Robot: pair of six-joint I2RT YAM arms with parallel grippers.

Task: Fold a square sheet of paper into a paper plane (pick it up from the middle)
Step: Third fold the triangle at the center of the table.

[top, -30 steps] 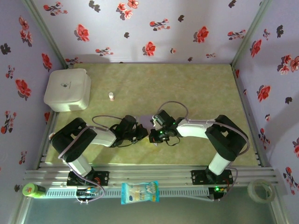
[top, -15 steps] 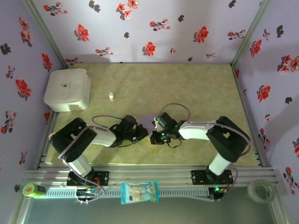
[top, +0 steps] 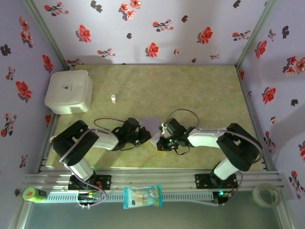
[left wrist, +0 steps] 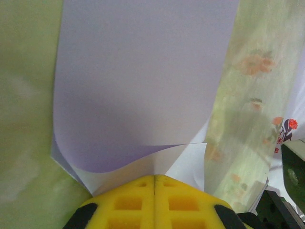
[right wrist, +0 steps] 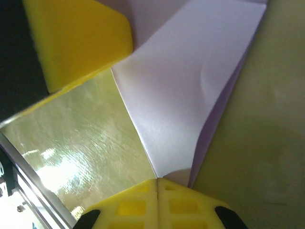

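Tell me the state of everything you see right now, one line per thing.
square sheet of paper: folded loosely over itself, not pressed flat, pinched by both grippers.
left gripper: shut on the sheet's edge.
right gripper: shut on a corner of the sheet.
white rounded box: closed.
small bottle: upright.
blue-and-white packet: lying flat on the front rail.

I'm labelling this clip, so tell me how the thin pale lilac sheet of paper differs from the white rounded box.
The pale-lilac paper sheet is smaller than the white rounded box. The sheet is thin and folded over; the box is bulky. The left gripper and right gripper pinch the sheet, jaws shut; the box sits untouched. Both are plain and pale.
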